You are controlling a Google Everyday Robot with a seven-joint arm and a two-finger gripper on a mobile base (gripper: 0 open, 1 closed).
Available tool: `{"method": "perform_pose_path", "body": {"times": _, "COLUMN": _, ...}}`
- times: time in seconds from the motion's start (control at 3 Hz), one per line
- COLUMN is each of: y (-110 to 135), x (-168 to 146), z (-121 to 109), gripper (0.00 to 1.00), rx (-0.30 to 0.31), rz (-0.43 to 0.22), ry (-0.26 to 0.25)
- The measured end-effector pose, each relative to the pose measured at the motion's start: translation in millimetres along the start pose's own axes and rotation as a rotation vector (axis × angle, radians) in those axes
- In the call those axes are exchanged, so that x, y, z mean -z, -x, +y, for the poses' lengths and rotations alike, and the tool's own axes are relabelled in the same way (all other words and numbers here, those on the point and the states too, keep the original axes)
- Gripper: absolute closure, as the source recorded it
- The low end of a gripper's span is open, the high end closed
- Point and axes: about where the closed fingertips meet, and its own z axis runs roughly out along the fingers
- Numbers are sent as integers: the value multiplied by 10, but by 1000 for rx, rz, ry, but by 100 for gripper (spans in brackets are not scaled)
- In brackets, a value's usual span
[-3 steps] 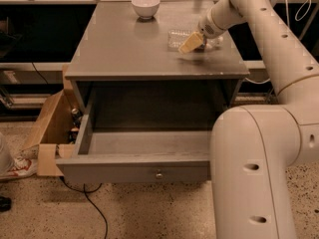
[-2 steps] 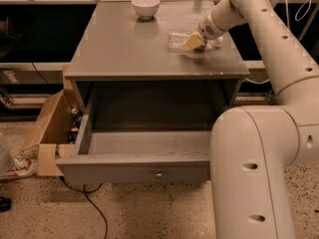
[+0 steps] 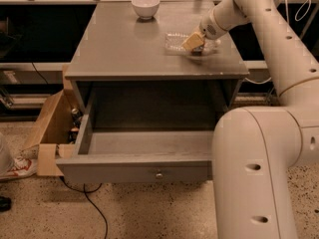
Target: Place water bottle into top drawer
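Gripper (image 3: 193, 44) at water bottle (image 3: 174, 42) atop cabinet (image 3: 124, 54), maybe touching.

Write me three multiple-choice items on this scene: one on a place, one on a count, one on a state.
1. Where does the bottle lie? A on the floor; B on the cabinet top, by the gripper; C on a chair.
2. How many bowls stand on the cabinet top? A none; B one; C three.
3. The top drawer is: A shut; B taken out; C pulled open.
Key: 1 B, it lies at the top's right side with the gripper at it. 2 B, a single white bowl stands at the far edge. 3 C, its inside shows below the top.
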Motion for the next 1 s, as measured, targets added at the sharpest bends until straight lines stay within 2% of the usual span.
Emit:
{"method": "perform_pose_path", "body": {"times": 0.33, "y": 79, "x": 116, "z": 110, "gripper": 100, "rx": 6, "rz": -60, "ry": 38}}
{"method": "perform_pose_path", "body": {"times": 0.67, "y": 249, "x": 527, "z": 329, "gripper": 100, "rx": 55, "rz": -187, "ry": 82}}
{"method": "perform_pose_path", "body": {"times": 1.0, "y": 193, "x": 825, "z": 604, "gripper": 100, "rx": 102, "rz": -252, "ry": 128}}
